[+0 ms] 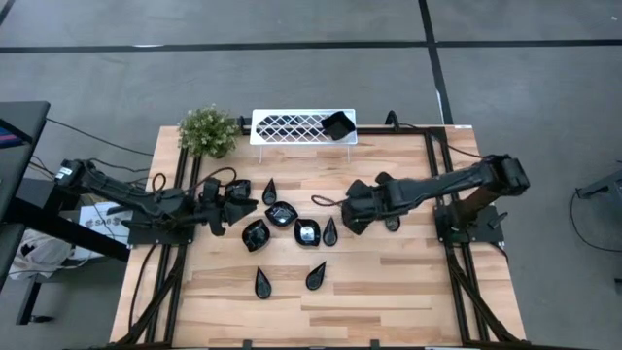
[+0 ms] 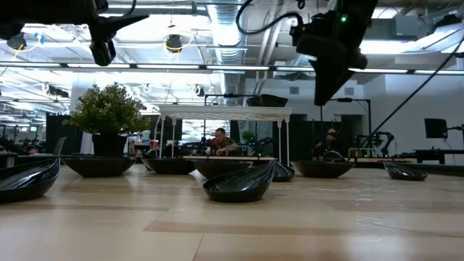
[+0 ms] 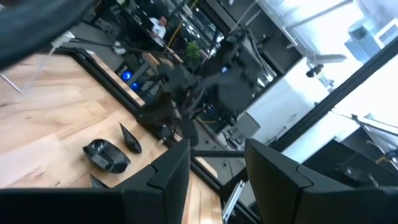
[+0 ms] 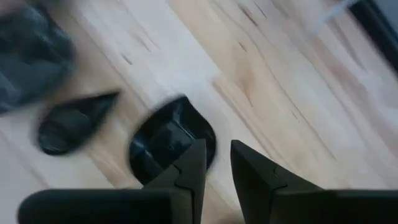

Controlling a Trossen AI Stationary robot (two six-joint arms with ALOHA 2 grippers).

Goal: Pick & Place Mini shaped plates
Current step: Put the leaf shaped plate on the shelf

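Several glossy black mini plates lie on the wooden table: teardrops, roundish ones and a wavy square. One more plate rests on the white lattice tray. My left gripper is open and empty, left of the group. My right gripper is open and empty, raised above the table to the right of the group. A squarish plate and a teardrop lie below it.
A small green potted plant stands at the far left, beside the tray. Another dark plate lies under the right arm. Bare wood lies along the near edge. In the low view, people sit in the room behind.
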